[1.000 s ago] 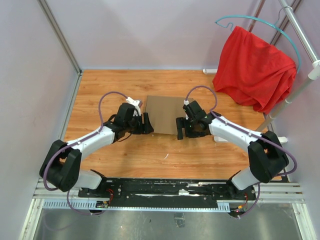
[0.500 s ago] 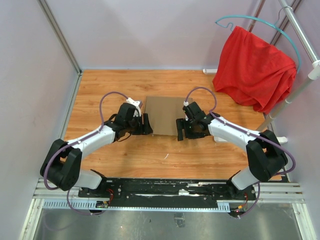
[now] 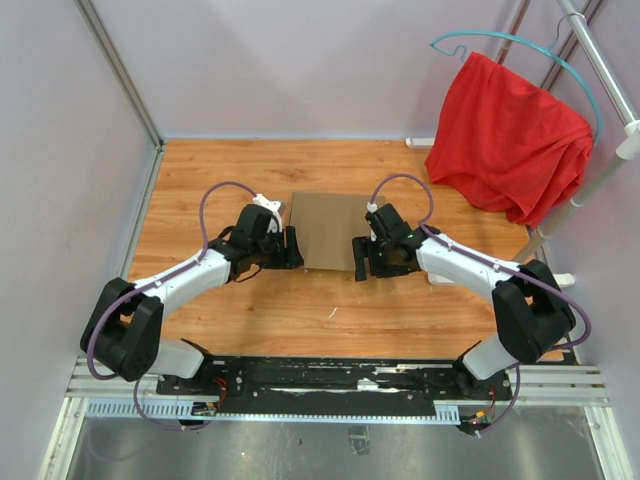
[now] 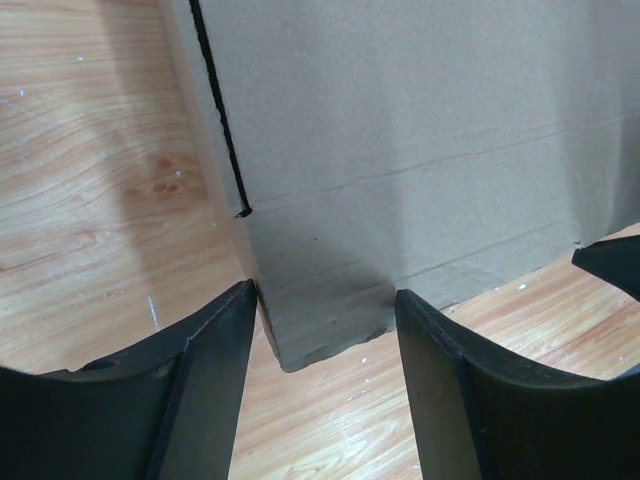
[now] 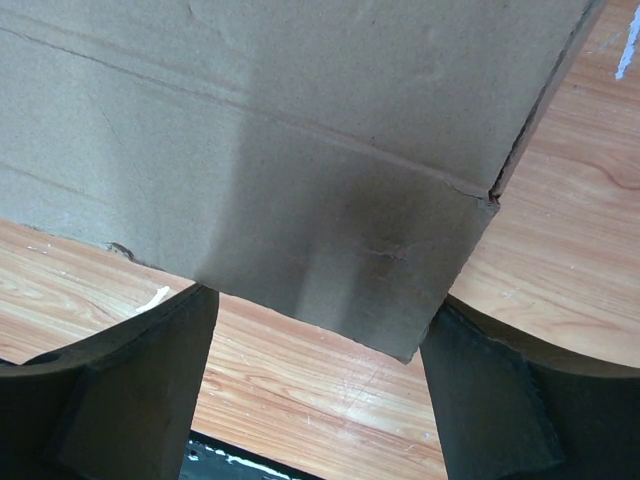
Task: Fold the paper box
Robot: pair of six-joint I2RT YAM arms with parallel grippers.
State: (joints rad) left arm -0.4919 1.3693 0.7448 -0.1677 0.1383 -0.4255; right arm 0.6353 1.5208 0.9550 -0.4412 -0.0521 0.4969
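The paper box (image 3: 330, 228) stands in the middle of the wooden table, a plain brown cardboard box with creases and a cut slit. My left gripper (image 3: 293, 247) is at its near left corner and my right gripper (image 3: 361, 257) at its near right corner. In the left wrist view the left gripper (image 4: 325, 296) is open, and the box's (image 4: 400, 150) corner flap reaches in between the fingers (image 4: 215, 380). The right gripper (image 5: 322, 303) is open too, straddling the other corner of the box (image 5: 300, 150).
A red cloth (image 3: 510, 140) hangs on a teal hanger from a metal rack at the back right. Pale walls close in the table (image 3: 220, 170) on the left and at the back. A small white object (image 3: 441, 281) lies under the right forearm.
Both grippers have stayed at the box's near corners, and their jaws have narrowed slightly. The box has not moved.
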